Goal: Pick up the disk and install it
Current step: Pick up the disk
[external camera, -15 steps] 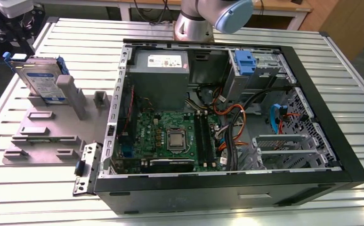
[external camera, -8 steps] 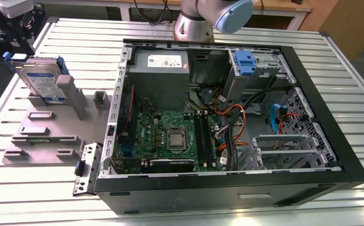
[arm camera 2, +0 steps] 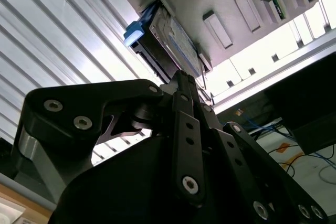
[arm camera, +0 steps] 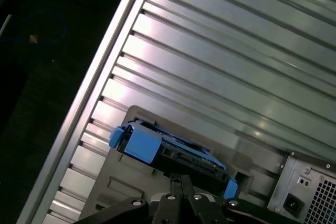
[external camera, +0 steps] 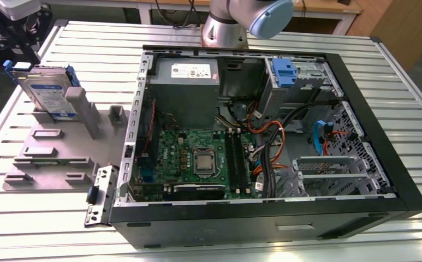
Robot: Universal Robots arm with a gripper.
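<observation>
Disk [external camera: 47, 90] not picked up yet. It stands on edge in the grey fixture [external camera: 51, 155] on the slatted worktop [external camera: 94, 43], just outside the open PC case [external camera: 269, 218], on the exterior view's left of it. Its blue side rails and labelled face are visible.

End effector [arm camera 2: 182, 77] [arm camera: 179, 179] in both wrist views: narrow, tips pressed together, holding nothing. It points at the disk [arm camera 2: 168, 43] [arm camera: 173, 150] and is close to it; contact can't be judged.

Inside the case, a blue latch piece [external camera: 284, 71] sits near the grey power supply [external camera: 185, 82].
</observation>
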